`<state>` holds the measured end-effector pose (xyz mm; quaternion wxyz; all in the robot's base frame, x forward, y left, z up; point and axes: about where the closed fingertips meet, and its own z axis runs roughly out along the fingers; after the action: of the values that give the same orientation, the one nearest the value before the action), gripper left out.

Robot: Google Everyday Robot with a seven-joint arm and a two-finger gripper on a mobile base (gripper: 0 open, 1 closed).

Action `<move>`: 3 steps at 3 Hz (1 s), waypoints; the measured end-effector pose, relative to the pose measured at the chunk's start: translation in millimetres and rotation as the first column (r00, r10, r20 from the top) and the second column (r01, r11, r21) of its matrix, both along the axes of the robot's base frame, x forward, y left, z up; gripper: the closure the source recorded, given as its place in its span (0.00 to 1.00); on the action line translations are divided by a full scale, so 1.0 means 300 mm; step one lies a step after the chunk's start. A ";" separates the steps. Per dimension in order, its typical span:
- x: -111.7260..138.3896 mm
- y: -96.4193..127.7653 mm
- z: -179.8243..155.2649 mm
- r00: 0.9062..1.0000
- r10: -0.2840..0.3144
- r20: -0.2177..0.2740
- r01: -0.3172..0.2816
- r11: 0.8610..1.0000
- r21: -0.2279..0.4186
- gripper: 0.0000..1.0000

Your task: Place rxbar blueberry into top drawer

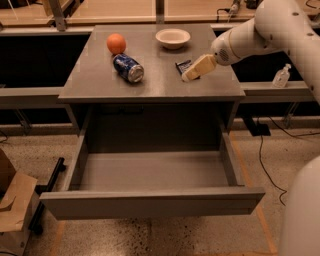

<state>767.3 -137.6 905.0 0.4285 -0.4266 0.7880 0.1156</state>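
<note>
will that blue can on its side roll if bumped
Probably: the blue cylindrical soda can lies sideways on the flat grey cabinet top, so it likely rolls. Its shiny skin may be slippery. The end effector is at the dark blue snack bar.

Speckled floor (150, 240) (orange tape (263, 225)), wooden counter (120, 10) behind.

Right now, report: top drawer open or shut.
Open: the top drawer is pulled out, inside visible. The end effector is at the rxbar blueberry on the cabinet.

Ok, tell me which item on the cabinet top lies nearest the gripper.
The rxbar blueberry, the flat dark blue bar right by the gripper; the soda can, orange and bowl sit farther off.
</note>
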 end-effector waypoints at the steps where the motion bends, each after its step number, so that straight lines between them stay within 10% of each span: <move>1: 0.089 0.034 -0.111 0.999 -0.016 -0.037 0.018 0.998 0.064 0.00; 3: 0.233 0.077 -0.289 0.989 -0.080 -0.128 0.108 0.968 0.227 0.15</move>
<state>837.2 -114.6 818.2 0.4334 -0.3279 0.8123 0.2118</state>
